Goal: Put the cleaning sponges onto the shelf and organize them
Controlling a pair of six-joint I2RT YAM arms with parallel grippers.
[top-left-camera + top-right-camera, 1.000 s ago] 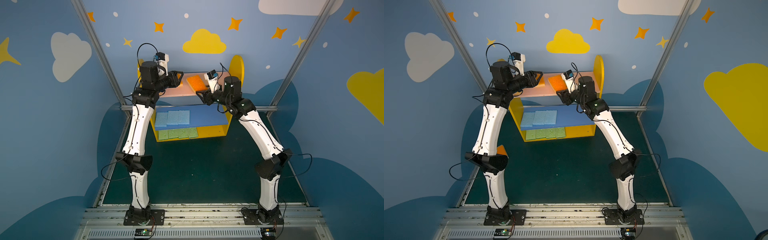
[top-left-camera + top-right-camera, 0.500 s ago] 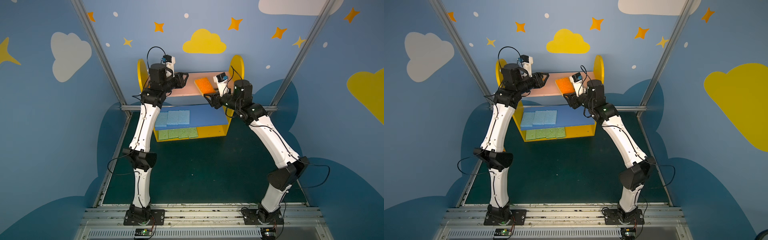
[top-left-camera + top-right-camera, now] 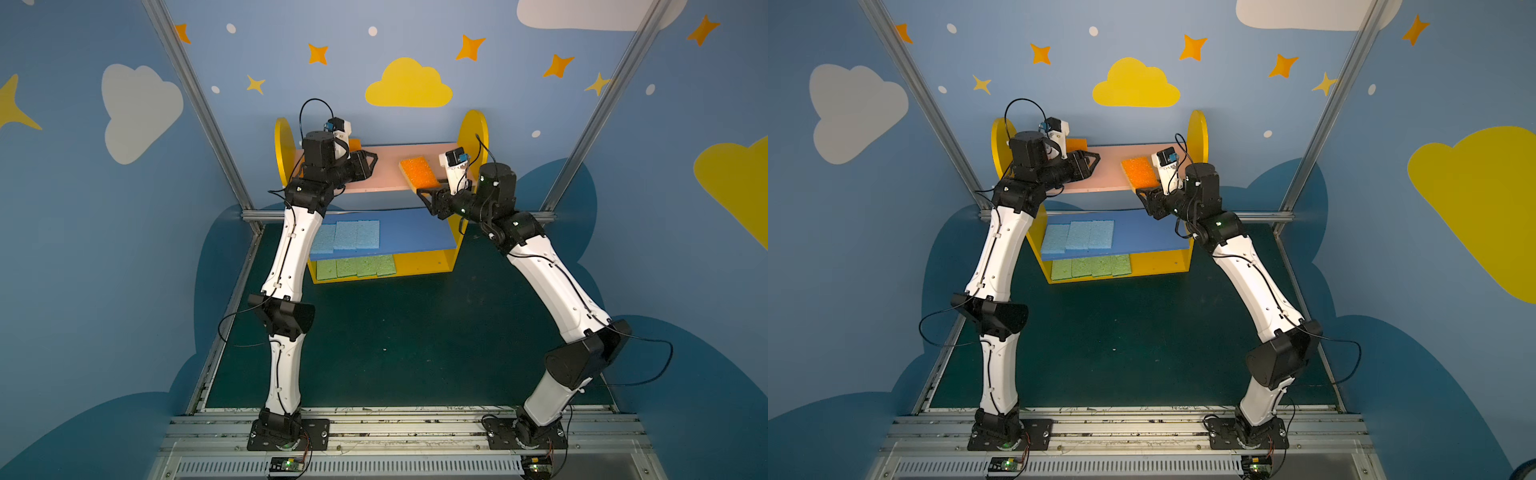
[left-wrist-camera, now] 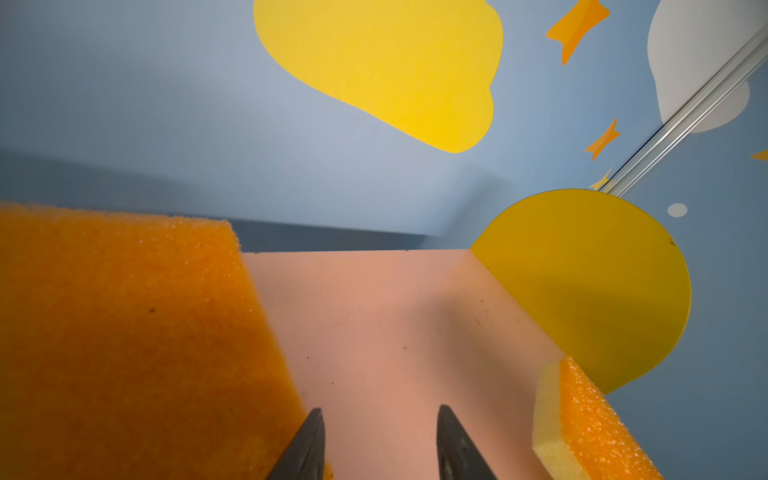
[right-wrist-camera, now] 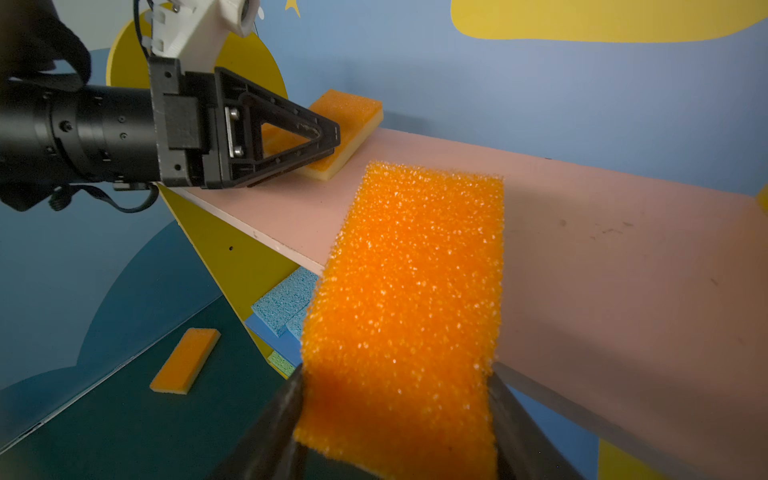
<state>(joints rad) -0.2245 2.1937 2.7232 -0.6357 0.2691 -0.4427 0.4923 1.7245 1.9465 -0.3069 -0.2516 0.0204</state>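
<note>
Our right claw is clenched on an orange sponge, pinching one short end. The pad juts straight out from the jaws, long axis running front-to-back over the pink board, overhanging its front edge and apparently tilted, not yet flat.

The left claw stands parted and empty over bare board, just beside the placed sponge; whether a finger brushes it we cannot tell. So the right arm is nearer.

The foam is coarse and open-pored with a yellow backing; the board is smooth and hard.

Another orange pad lies on the floor. Blue sponges and green sponges line the blue board and yellow board.
</note>
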